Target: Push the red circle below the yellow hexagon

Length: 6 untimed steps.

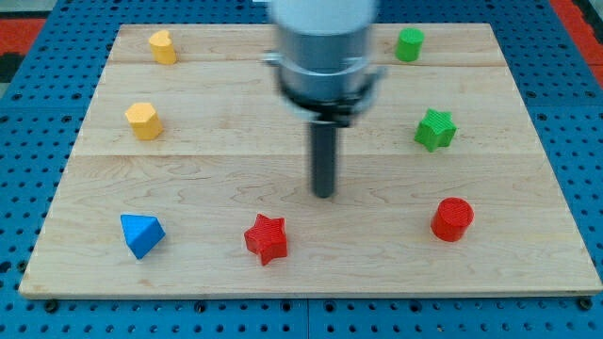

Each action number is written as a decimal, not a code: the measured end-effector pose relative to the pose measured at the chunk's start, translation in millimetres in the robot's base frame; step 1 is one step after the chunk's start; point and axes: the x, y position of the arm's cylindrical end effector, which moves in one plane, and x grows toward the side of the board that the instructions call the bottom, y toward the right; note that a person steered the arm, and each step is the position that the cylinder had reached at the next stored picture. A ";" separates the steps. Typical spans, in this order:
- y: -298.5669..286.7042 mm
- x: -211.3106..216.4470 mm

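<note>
The red circle (452,218) sits near the view's bottom right on the wooden board (311,273). The yellow hexagon (143,120) sits at the view's left, midway up. My tip (323,193) is on the board near the middle, left of and a little above the red circle, well apart from it and touching no block. The arm's grey body hangs above the tip.
A red star (267,237) lies below and left of my tip. A blue triangular block (141,234) is at the bottom left. A second yellow block (163,45) is at the top left. A green cylinder (409,43) and a green star (435,129) are at the right.
</note>
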 end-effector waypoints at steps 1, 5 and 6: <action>47.6 -10.8; 235.2 38.1; 233.7 44.0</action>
